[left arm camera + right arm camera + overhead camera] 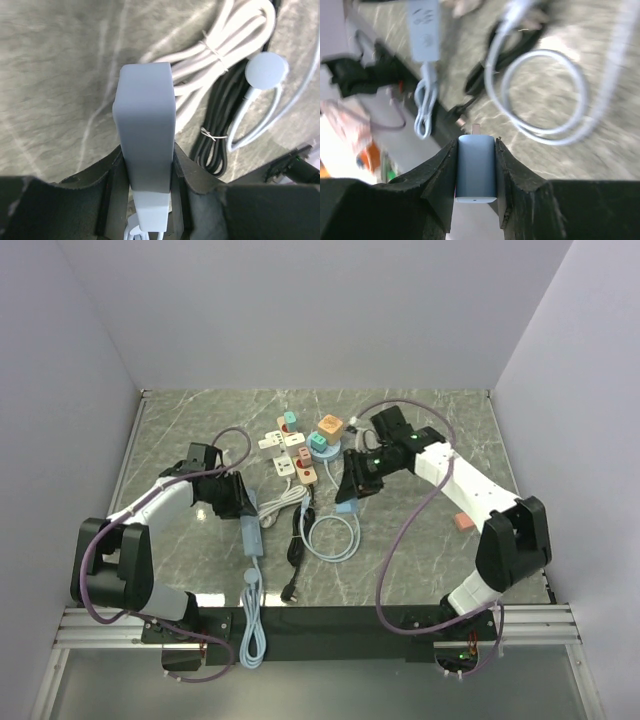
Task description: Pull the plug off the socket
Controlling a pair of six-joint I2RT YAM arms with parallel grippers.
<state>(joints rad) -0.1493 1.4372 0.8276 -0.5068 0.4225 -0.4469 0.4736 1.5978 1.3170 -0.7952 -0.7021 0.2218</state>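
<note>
Marble-look table (pixel 180 425) fills the top view, with both arms reaching in from the bottom edge. Left gripper (pixel 147 155) is left of centre, fingers pressed against the long sides of a pale grey-blue power strip (pixel 146 125). The strip is held up off the table and runs down-frame; its white lead (pixel 253 630) is bundled at the bottom edge.

Right gripper (pixel 476 150) is right of centre, pinching a blue plug adapter (pixel 476 170) by its flat sides. Metal prong (pixel 476 129) pokes out bare past the fingertips. Plug is out of the socket and apart from the held strip.

Cluster of white/tan socket strips (pixel 288 452) sits upper centre, with orange-and-teal cube adapters (pixel 325 435) just beside it. White cable loop (pixel 335 537) lies below the right gripper, and a black cord (pixel 293 545) lies between loop and strip. Small pink block (pixel 462 521) at far right. Round white puck (pixel 267 70) on a thin cable shows upper right in the left wrist view.
</note>
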